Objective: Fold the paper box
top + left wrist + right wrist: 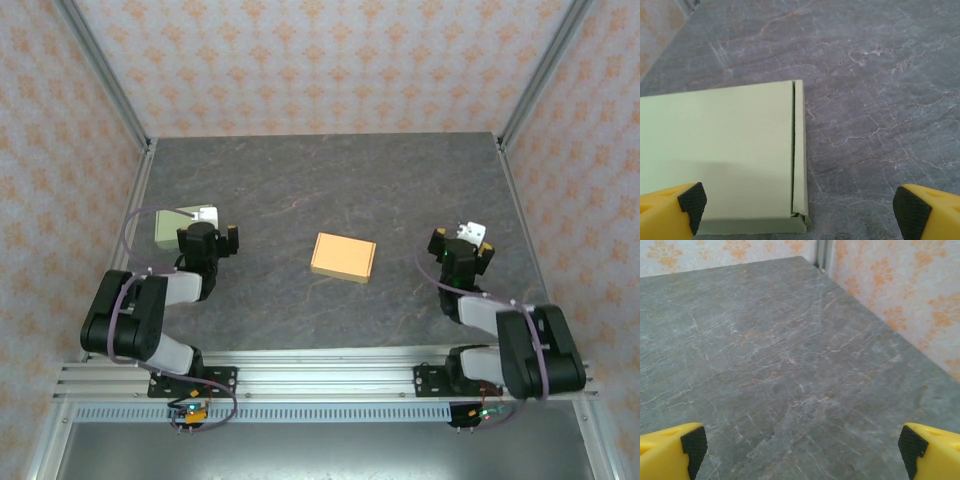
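Note:
An orange paper box (343, 257) lies flat and closed in the middle of the table, between the two arms. A pale green paper box (168, 228) lies at the left, partly under my left gripper (203, 228). In the left wrist view the green box (720, 160) has its lid down, with a narrow side flap and a crumpled corner (801, 216) between the fingers. My left gripper (800, 210) hangs open above that corner and holds nothing. My right gripper (463, 243) stands open over bare table, to the right of the orange box, with its jaws (802, 450) empty.
The grey marble-patterned table (330, 180) is walled by orange-patterned panels on three sides. Metal corner posts (525, 90) stand at the back corners. An aluminium rail (320, 375) carries both arm bases at the near edge.

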Robot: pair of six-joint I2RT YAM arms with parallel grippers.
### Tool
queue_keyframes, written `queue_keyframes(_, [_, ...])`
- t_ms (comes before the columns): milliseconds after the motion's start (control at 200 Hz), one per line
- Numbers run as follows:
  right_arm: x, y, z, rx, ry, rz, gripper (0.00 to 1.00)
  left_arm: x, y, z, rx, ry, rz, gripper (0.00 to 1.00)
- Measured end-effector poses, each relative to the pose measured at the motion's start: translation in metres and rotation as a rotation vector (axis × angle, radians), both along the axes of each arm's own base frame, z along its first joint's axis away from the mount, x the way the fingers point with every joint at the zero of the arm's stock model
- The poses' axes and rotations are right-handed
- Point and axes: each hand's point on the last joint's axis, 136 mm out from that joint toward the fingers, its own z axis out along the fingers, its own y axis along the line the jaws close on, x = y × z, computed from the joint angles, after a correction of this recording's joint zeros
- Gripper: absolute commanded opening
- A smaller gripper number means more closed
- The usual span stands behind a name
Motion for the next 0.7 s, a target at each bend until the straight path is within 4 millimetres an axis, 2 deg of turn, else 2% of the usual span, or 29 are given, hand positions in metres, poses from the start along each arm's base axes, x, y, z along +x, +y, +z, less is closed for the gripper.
queue_keyframes(110, [0.024, 0.001, -0.01, 0.027, 0.0, 0.025, 0.99, 0.003, -0.002, 0.004, -0.03, -0.023, -0.013, 1.0])
queue_keyframes(170, [0.028, 0.003, -0.017, 0.035, 0.028, 0.034, 0.99, 0.005, -0.003, 0.005, -0.038, -0.033, -0.017, 1.0])
queue_keyframes(240, [0.032, 0.003, -0.013, 0.039, 0.014, 0.031, 0.99, 0.006, -0.004, 0.007, -0.042, -0.04, -0.019, 1.0])
queue_keyframes(701, [0.035, 0.003, -0.007, 0.047, -0.004, 0.026, 0.99, 0.007, -0.007, 0.009, -0.053, -0.049, -0.033, 1.0])
